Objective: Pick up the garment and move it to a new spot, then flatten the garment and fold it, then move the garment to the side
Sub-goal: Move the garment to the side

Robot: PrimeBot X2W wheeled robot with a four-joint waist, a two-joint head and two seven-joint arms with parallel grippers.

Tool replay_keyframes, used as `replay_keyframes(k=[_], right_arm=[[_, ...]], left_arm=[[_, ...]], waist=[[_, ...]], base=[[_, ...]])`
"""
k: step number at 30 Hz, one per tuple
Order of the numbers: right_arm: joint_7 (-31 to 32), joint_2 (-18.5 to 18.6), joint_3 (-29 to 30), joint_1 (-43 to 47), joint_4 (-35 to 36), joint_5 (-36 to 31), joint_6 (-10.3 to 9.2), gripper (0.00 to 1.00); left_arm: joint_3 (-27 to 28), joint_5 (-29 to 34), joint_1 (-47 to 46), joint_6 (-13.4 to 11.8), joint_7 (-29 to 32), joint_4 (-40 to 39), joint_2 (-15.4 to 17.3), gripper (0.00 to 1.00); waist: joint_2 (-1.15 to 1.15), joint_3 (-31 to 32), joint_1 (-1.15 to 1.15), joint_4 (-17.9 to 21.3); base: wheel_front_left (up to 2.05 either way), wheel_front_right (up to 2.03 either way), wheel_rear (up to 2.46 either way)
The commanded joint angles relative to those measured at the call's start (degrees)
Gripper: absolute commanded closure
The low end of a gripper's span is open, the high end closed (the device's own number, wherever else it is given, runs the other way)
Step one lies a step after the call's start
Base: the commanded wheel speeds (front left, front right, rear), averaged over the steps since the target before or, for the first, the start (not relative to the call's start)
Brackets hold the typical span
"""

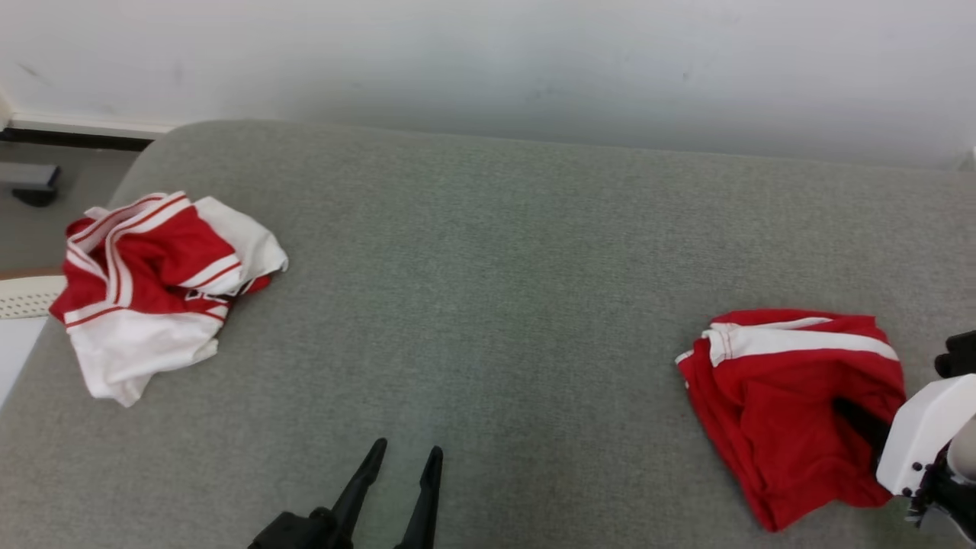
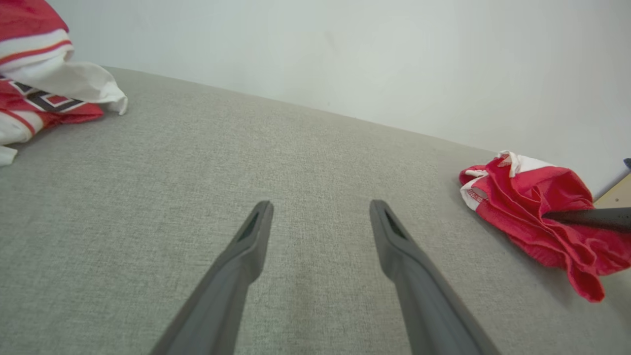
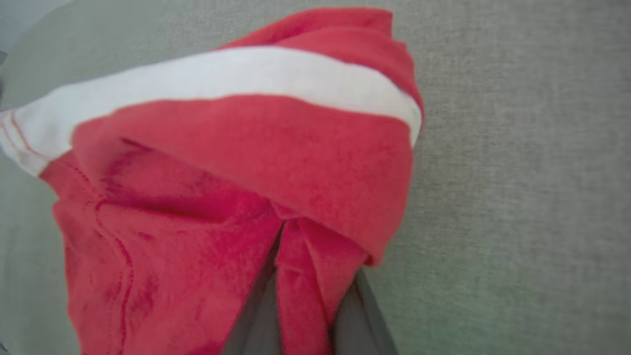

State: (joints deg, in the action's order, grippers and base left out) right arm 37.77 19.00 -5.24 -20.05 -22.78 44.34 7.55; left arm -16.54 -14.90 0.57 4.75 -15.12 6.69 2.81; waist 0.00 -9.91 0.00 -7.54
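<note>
Grey fabric surface, pale wall behind its far edge. Two garments on it, well apart.

Task thing: red garment with a white stripe, crumpled, lying on the right side of the surface toward the near edge. The stripe runs across its far part, and loose red folds bunch up at the near side.

Right gripper comes in from the right at the garment's near right side. In the right wrist view its two dark fingers are close together with a fold of red cloth pinched between them, so it is clamped on the red garment. Fingertips are hidden under the fabric. The garment's bulk rests on the surface; cannot tell if any part is lifted.

Left gripper is at the near edge, around the middle, fingers apart with nothing between them, pointing to the far side. It is over bare surface and touches neither garment.

Second item: red-and-white garment, a crumpled heap on the far left of the surface near its left edge, with no gripper near it.
</note>
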Motion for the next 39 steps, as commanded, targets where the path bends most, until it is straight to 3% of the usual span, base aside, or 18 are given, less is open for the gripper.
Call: replay_keyframes(k=[1,9,23,24,25,32,39], right_arm=[[-0.2,0.9,0.9,-1.0,-0.5,-0.8,-0.14,1.00],[-4.1,5.9,6.9,-6.3,-3.9,-7.8,-0.14,1.00],[-8.4,13.1,17.5,-19.3,-17.9,-28.7,-0.14,1.00],[-9.3,13.6,18.0,-20.0,-18.4,-30.7,-0.14,0.64],[-10.5,14.1,18.7,-20.6,-18.9,-32.7,-0.14,0.00],[-18.3,13.3,23.2,-22.9,-22.3,-44.0,-0.14,0.00],[-26.6,12.7,26.4,-21.9,-23.5,-50.5,-0.15,0.00]], left_arm=[[0.2,0.4,-0.5,0.2,0.0,-0.3,0.2,0.00],[-1.0,3.3,-5.1,1.6,0.0,-0.3,0.4,0.00],[-0.4,5.0,-7.6,2.4,0.0,0.1,2.3,0.00],[-0.3,5.1,-7.4,2.4,0.0,-0.1,2.2,0.00],[-0.2,5.1,-7.4,2.4,0.0,-0.2,2.2,0.00],[0.6,5.1,-7.4,2.5,0.0,0.1,1.9,0.00],[0.6,3.7,-6.5,2.6,0.0,0.9,1.2,0.00]], waist=[[0.00,-0.8,0.00,2.2],[0.00,-7.1,0.00,6.4],[0.00,-13.0,0.00,3.2],[0.00,-13.2,0.00,3.1],[0.00,-13.3,0.00,3.1],[0.00,-12.5,0.00,3.9],[0.00,-8.6,0.00,4.5]], base=[[0.00,0.00,0.00],[0.00,0.00,0.00],[0.00,0.00,0.00],[0.00,0.00,0.00],[0.00,0.00,0.00],[0.00,0.00,0.00],[0.00,0.00,0.00]])
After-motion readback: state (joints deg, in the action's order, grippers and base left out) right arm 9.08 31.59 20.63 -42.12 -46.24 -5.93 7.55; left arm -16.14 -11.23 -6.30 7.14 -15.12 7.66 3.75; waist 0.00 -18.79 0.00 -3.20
